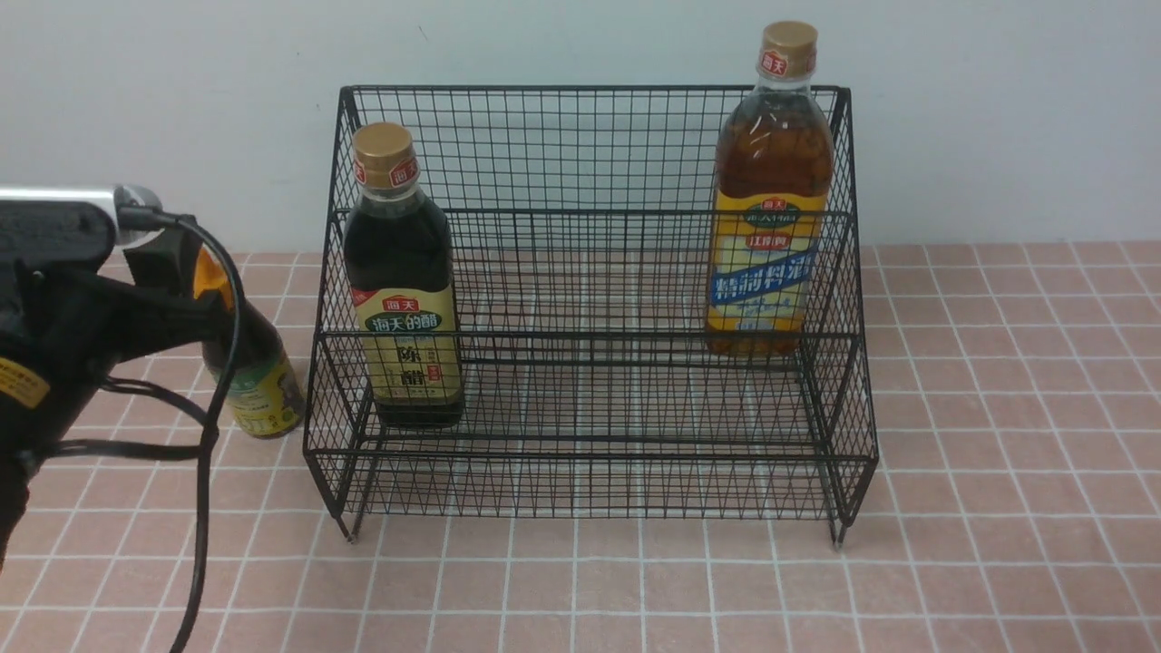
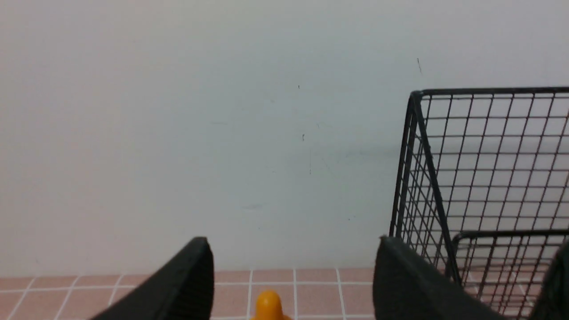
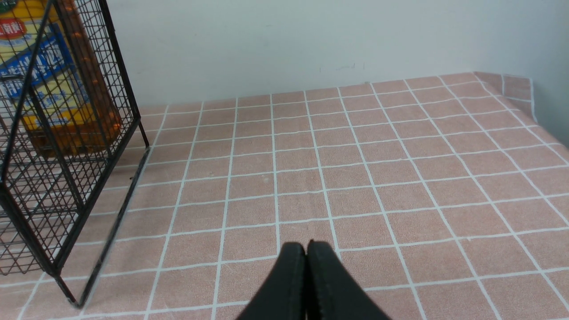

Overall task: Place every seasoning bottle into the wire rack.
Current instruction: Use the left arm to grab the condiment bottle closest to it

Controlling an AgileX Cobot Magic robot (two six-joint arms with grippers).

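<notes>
Left gripper (image 2: 293, 262) spread wide, holding nothing, fingers either side of the orange nozzle (image 2: 269, 306) of the small dark seasoning bottle (image 1: 258, 381). Bottle upright, long axis vertical, on the pink tiled tabletop (image 1: 998, 408), just outside the left wall of the large black two-tier wire-mesh rack (image 1: 590, 145). Dark beige-labelled bottle (image 1: 404, 299) and tall amber bottle (image 1: 771, 209) already racked. Right gripper (image 3: 306, 249) pressed shut, empty, well apart on the rack's far side.

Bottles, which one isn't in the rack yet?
The small dark bottle with the orange nozzle, standing on the tiles left of the wire rack. The two gold-capped bottles stand inside it.
</notes>
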